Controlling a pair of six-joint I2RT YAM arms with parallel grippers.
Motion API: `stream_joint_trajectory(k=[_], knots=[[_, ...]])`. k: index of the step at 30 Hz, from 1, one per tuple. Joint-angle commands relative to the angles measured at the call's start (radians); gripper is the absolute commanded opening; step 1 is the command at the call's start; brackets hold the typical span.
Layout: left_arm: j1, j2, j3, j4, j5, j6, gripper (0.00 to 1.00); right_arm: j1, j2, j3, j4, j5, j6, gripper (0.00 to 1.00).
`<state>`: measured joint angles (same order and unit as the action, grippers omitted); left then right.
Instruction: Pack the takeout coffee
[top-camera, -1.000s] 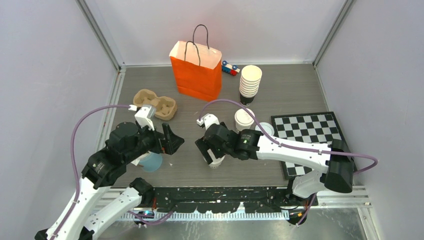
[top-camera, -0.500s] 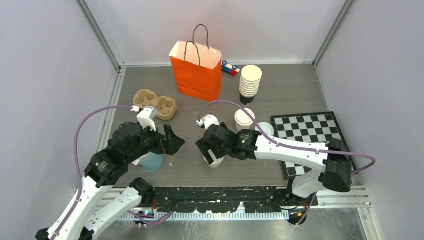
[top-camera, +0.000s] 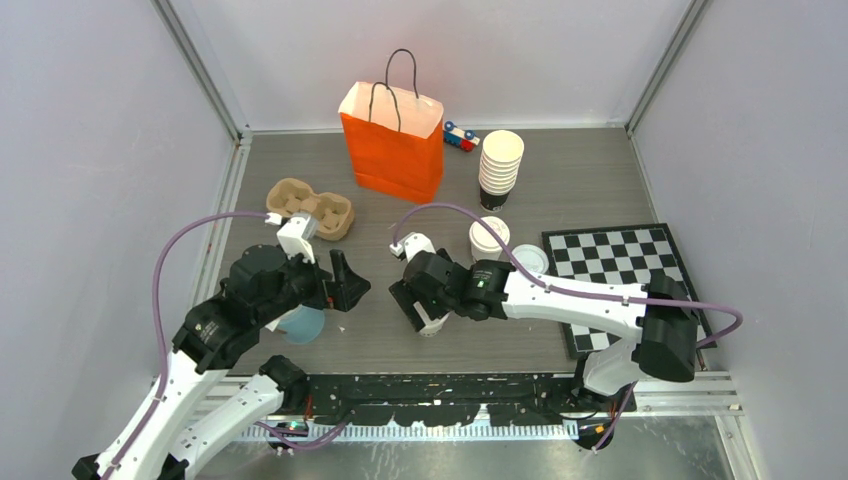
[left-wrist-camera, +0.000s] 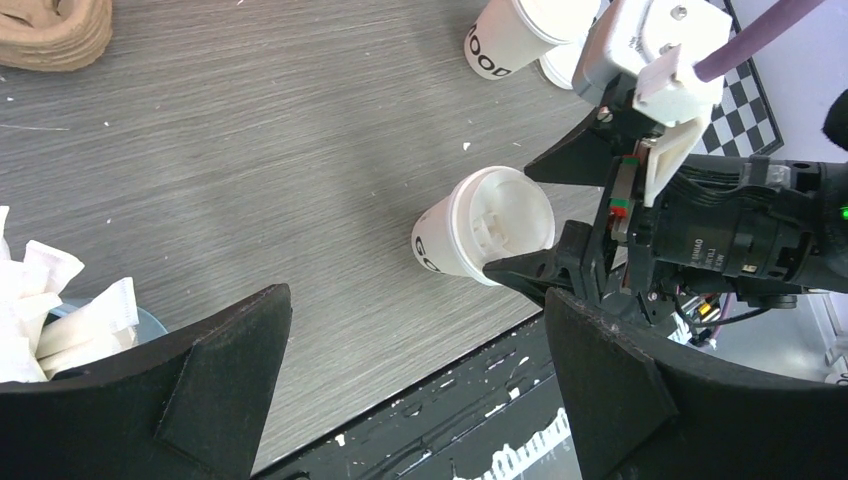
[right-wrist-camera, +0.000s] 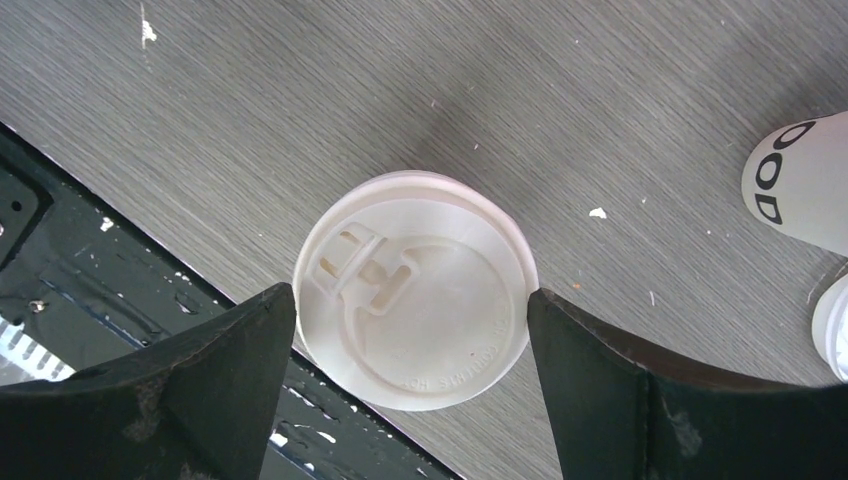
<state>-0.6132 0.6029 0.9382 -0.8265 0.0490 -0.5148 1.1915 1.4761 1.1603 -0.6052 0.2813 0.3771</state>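
Observation:
One takeout coffee (right-wrist-camera: 420, 335), a white paper cup with a round white lid, stands by the table's front edge (left-wrist-camera: 470, 235). My right gripper (right-wrist-camera: 412, 300) is open and points down at a slant over it, one fingertip at each side of the lid's rim; no squeeze shows. In the top view that gripper (top-camera: 425, 305) hides most of the cup. A second lidded takeout coffee (top-camera: 488, 238) stands further back. To the left my left gripper (left-wrist-camera: 415, 330) hangs open and holds nothing. The orange bag (top-camera: 393, 150) stands open at the back.
A brown pulp cup carrier (top-camera: 310, 208) lies at the left. A tall stack of lidless cups (top-camera: 498, 170) and a small toy (top-camera: 460, 136) stand right of the bag. A loose lid (top-camera: 530, 258) lies beside a chessboard (top-camera: 620, 270). A blue cup of sticks (top-camera: 302, 325) sits under my left arm.
Both arms have crept slightly; the right gripper has stayed over the cup. Neither gripper's opening has visibly changed.

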Motion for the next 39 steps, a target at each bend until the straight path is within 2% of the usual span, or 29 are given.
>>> stream_joint_trajectory(k=[1,12,21,25,32,39], knots=[[-0.003,0.006,-0.004,0.037,-0.005,0.010,1.00,0.006,0.012,-0.015,0.026,0.010,0.027,0.88],[-0.002,0.008,-0.010,0.040,-0.010,0.015,1.00,0.008,-0.002,-0.028,-0.025,0.055,0.070,0.80],[-0.003,0.010,-0.004,0.032,-0.010,0.021,1.00,-0.026,-0.135,-0.043,-0.190,0.180,0.165,0.79],[-0.003,0.011,-0.007,0.033,-0.009,0.024,1.00,-0.109,-0.227,-0.105,-0.241,0.187,0.200,0.78],[-0.003,0.022,-0.012,0.038,0.007,0.022,1.00,-0.323,-0.409,-0.223,-0.272,0.132,0.207,0.78],[-0.002,0.036,-0.012,0.051,0.022,0.016,1.00,-0.469,-0.441,-0.269,-0.244,0.061,0.152,0.79]])
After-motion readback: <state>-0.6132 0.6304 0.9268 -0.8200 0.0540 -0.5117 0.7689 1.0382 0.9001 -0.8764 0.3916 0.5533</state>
